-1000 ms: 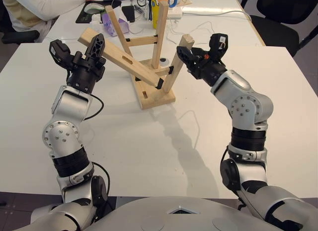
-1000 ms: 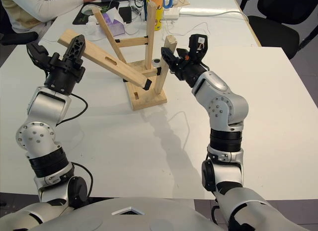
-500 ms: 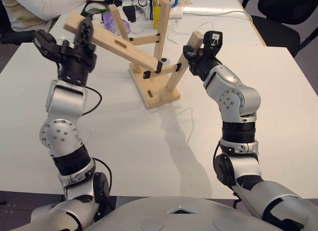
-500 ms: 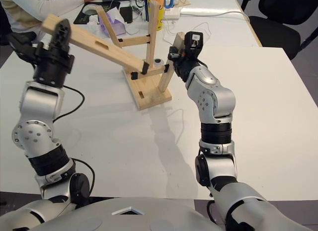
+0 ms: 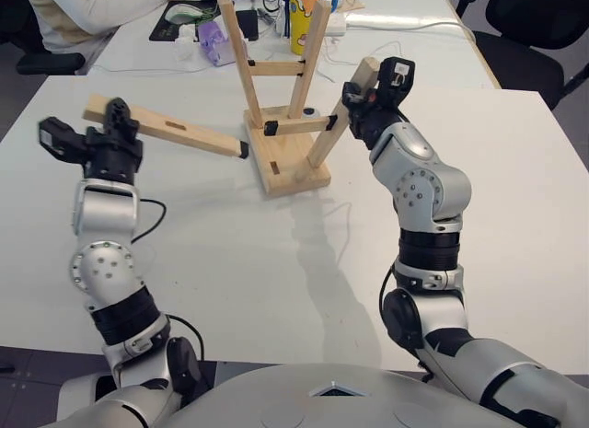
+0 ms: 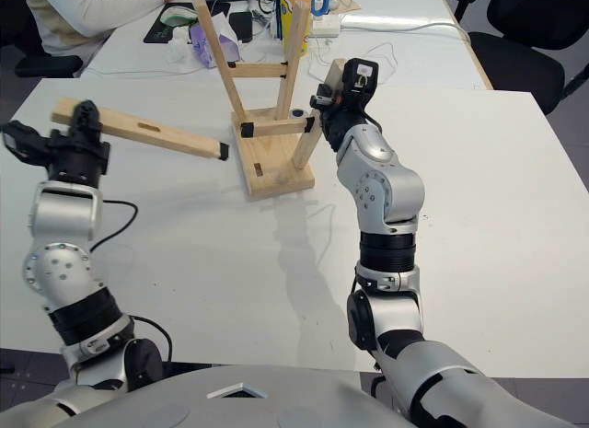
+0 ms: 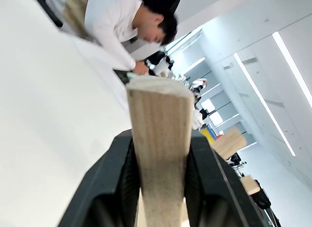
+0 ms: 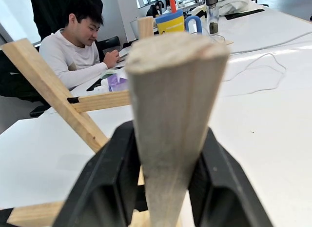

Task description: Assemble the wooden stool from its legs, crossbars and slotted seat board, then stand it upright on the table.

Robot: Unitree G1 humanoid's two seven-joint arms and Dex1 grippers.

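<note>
White table [image 5: 276,262] carried the job; left gripper [image 7: 158,180] was clamped tight on the outer end of a loose leg [image 5: 175,132], which slanted low over the table, its black-tipped end just beside the seat board [image 5: 293,170] but apart from it. Right gripper [image 8: 165,188] was closed round the top of one leg [image 5: 342,120] of the upside-down frame, leaning outward. Seat board lay flat on the table near the far edge, two more legs [image 5: 237,51] standing up from it, joined by an upper crossbar [image 5: 273,67]. A lower crossbar [image 5: 299,126] ran from the held leg toward the open corner, and its black end looked free. Step in hand, likely: seat the last leg. To do it well, right should hold the frame steady and not lift. Left should swing the leg up to match the others' lean, put the tip over the open slot, line the leg's side slot with the free crossbar end, then press along the leg's axis. Side push could tip the frame
</note>
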